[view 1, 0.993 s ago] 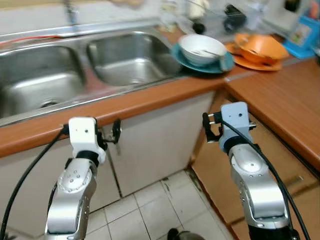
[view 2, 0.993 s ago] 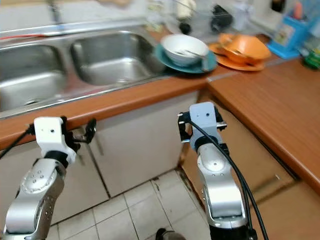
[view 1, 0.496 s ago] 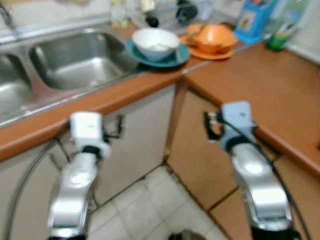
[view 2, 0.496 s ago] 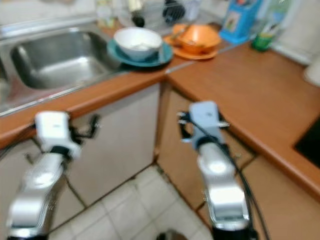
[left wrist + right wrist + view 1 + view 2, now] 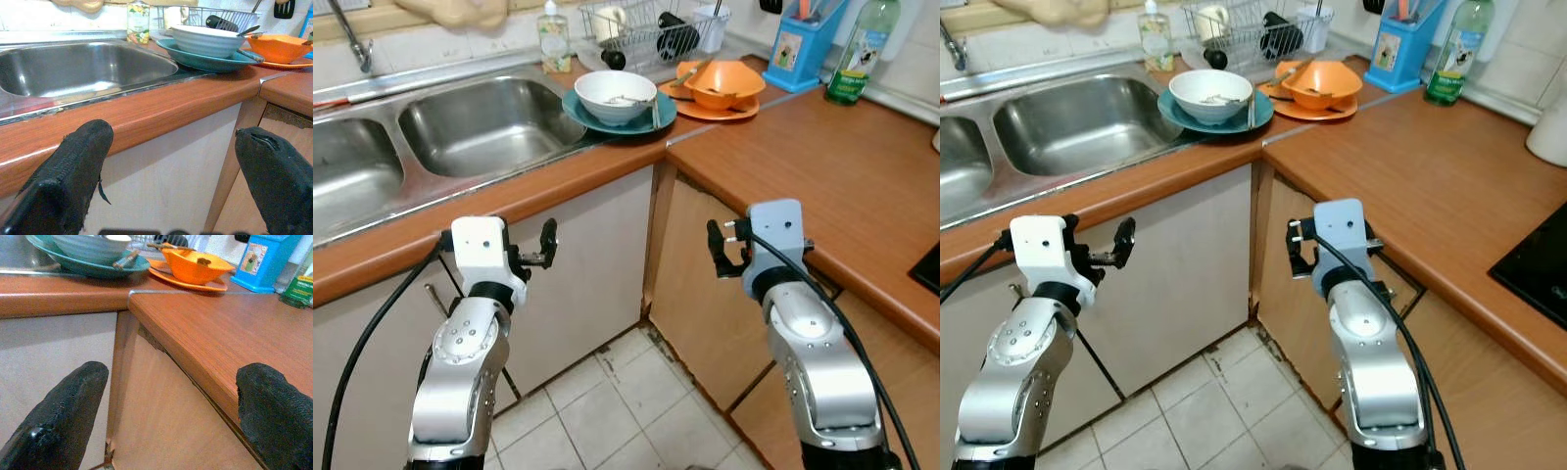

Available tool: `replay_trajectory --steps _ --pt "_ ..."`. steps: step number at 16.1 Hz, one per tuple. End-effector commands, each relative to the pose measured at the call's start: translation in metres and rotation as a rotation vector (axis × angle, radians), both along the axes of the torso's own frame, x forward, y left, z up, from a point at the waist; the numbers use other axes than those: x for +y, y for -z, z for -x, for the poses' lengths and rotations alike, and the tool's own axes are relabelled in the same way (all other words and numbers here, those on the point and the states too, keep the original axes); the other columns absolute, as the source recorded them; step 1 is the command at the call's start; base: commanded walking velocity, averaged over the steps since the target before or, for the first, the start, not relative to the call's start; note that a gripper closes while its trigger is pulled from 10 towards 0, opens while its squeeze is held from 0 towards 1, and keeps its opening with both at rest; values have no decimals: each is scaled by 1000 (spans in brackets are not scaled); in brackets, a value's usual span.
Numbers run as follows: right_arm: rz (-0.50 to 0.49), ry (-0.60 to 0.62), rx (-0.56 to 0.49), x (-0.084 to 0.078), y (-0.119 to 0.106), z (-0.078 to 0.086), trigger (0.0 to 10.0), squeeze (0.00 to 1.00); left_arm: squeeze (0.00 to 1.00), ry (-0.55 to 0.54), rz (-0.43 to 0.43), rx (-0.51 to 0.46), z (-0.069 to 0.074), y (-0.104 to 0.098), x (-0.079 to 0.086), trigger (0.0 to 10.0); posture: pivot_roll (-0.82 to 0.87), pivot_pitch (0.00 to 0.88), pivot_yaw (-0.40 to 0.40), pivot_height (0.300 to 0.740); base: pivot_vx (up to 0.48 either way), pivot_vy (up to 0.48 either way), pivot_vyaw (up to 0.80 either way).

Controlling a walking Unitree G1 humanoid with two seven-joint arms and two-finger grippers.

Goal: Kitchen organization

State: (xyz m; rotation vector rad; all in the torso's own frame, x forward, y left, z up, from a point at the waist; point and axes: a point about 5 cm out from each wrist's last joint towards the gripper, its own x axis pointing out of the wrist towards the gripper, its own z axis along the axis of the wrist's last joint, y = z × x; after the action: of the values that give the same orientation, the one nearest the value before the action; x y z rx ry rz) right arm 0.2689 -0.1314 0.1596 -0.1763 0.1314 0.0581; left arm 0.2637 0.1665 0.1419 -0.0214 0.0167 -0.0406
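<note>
Both grippers up and empty, dishes waiting beside the sink!

The left gripper [image 5: 544,247] and right gripper [image 5: 717,251] hover in front of the worktop [image 5: 822,166] edge, fingers spread wide, holding nothing. Just right of the sink [image 5: 480,122] sits the white bowl [image 5: 615,95] stacked on a teal plate [image 5: 646,116], utensils lying in and beside the bowl; beyond that, an orange bowl [image 5: 724,83] rests on an orange plate [image 5: 705,108]. The white bowl looks like ceramic: stiff, fairly heavy, slick and breakable, so I'd pinch its rim. Behind stands a wire rack [image 5: 646,27].
</note>
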Motion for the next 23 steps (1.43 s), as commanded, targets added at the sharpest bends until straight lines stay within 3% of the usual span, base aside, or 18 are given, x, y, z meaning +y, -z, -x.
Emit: replay_trajectory --steps 1,5,11,23 --pt "-1 -11 -59 2 -12 -1 10000 0 0 13 4 -21 -1 -7 -2 10000 -16 0 17 740 0 0 0" --pt "77 -22 -82 3 -16 -3 10000 0 0 5 24 -20 -3 -9 -2 10000 -25 0 19 740 0 0 0" --pt "49 -32 -92 4 -17 -3 10000 0 0 21 22 -22 -5 -12 -3 10000 -27 0 24 740 0 0 0" --pt "72 -69 -120 7 -20 -3 10000 0 0 47 4 -30 -6 -13 -4 10000 -28 0 26 740 285 0 67"
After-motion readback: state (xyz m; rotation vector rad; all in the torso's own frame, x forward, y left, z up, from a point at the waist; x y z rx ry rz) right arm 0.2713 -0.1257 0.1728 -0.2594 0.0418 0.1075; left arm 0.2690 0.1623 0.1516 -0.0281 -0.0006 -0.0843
